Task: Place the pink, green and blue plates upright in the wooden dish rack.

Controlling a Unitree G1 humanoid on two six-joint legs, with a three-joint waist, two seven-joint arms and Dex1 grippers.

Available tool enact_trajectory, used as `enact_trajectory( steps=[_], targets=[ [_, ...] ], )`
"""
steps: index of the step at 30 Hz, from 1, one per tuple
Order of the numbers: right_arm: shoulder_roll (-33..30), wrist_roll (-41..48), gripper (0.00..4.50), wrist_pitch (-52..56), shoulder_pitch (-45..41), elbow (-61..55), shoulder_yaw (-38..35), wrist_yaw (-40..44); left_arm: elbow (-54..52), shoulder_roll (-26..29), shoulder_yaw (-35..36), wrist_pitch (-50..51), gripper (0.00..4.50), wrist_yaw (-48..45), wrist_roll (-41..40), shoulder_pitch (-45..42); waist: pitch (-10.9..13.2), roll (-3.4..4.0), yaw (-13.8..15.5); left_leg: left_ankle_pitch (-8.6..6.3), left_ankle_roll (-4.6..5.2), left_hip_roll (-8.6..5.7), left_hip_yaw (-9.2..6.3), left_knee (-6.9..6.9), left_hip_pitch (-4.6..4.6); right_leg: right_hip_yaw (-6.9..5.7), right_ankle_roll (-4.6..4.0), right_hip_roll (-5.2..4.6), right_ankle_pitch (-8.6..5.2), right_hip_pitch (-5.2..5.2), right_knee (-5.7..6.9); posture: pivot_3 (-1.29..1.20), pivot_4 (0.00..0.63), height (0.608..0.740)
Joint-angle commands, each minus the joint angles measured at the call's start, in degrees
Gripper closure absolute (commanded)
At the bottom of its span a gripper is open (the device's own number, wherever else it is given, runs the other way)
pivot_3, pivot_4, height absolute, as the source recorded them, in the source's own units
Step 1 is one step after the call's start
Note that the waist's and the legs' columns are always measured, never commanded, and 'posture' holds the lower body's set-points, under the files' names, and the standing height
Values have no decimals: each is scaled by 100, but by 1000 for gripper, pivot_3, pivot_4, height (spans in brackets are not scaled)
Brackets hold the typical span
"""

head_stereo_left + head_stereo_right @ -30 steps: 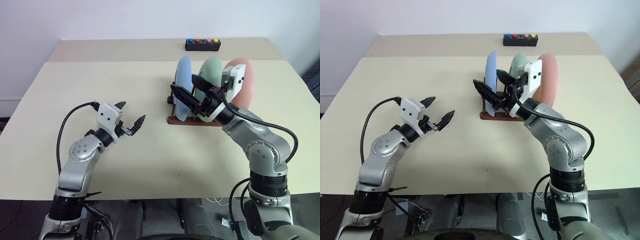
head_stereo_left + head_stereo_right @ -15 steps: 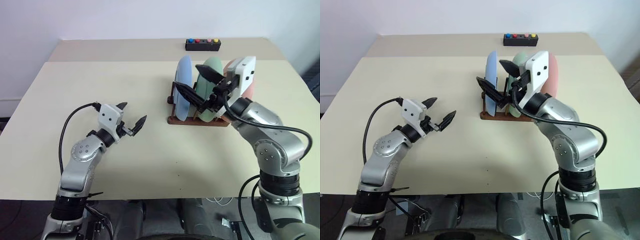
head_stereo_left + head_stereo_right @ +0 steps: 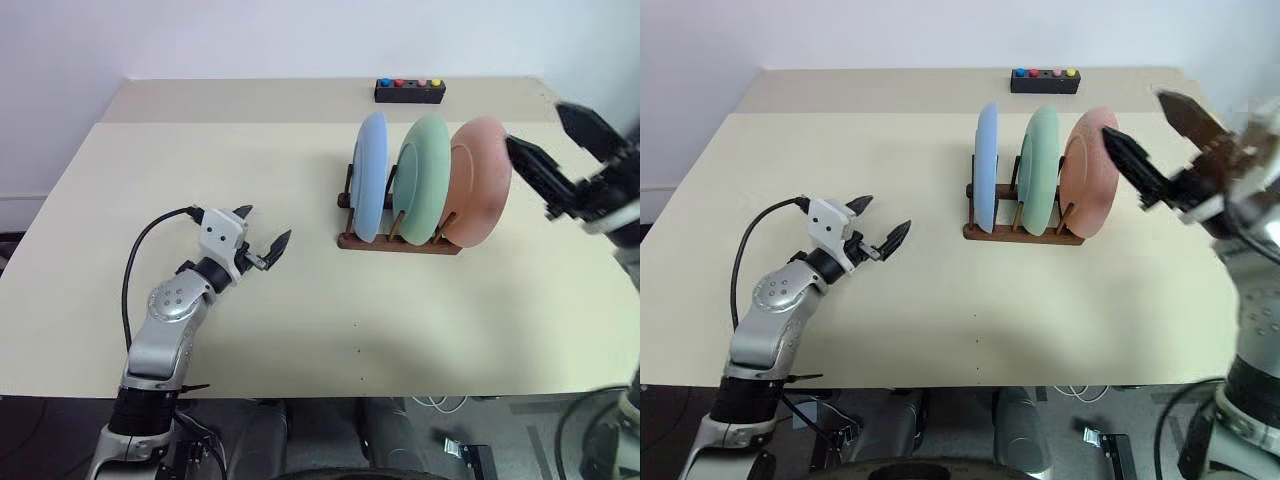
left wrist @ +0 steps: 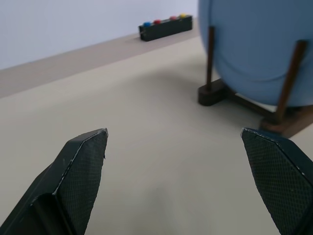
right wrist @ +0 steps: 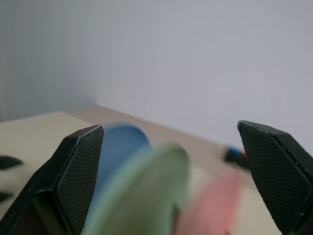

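The blue plate (image 3: pixel 370 175), green plate (image 3: pixel 424 175) and pink plate (image 3: pixel 478 180) stand upright side by side in the dark wooden dish rack (image 3: pixel 400 241) right of the table's middle. My right gripper (image 3: pixel 535 124) hangs open and empty in the air to the right of the pink plate, apart from it. From the right wrist, the plates show blurred below its spread fingers (image 5: pixel 78 166). Far left of the rack, my left gripper (image 3: pixel 265 224) hovers open and empty over the table. The left wrist view has the blue plate (image 4: pixel 259 49) ahead.
A black box with coloured buttons (image 3: pixel 409 90) sits at the back of the beige table (image 3: pixel 300 330), behind the rack. A black cable loops from my left wrist (image 3: pixel 140 250). The table's right edge lies close beyond my right gripper.
My right gripper drew back from in front of the rack, swinging right and up, away from the plates. The three plates stay upright in the rack. My left arm kept still.
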Motion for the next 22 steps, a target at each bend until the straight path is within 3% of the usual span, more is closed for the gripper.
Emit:
enact_trajectory(
  steps=[1, 5, 9, 22],
  targets=[
    [-15, -489, 40, -551, 702, 413, -161, 326, 275, -95, 194, -250, 0, 403, 240, -177, 0, 1, -12, 0, 0, 0, 1, 0, 1, 1, 0, 0, 0, 0, 0, 0, 150, 740],
    [252, -1218, 40, -1354, 1330, 1071, 264, 502, 550, -33, 218, -349, 0, 500, 381, -66, -3, 5, -44, 0, 0, 0, 11, 2, 6, 6, 2, 0, 0, 1, 1, 0, 150, 740],
    [552, -1723, 40, -1960, 1416, 1652, 691, 444, 640, 35, 240, -344, 0, 584, 511, 115, -2, 9, -49, 0, 0, 1, 15, 1, 8, 9, 2, 0, 0, -1, 4, 0, 150, 740],
    [770, -1998, 40, -2691, 846, 3084, 982, 313, 429, 94, 481, -283, 0, 804, 548, 417, -2, 10, -23, 0, -1, 0, 15, 2, 7, 9, 2, -1, 0, 1, 2, 0, 150, 740]
  ],
)
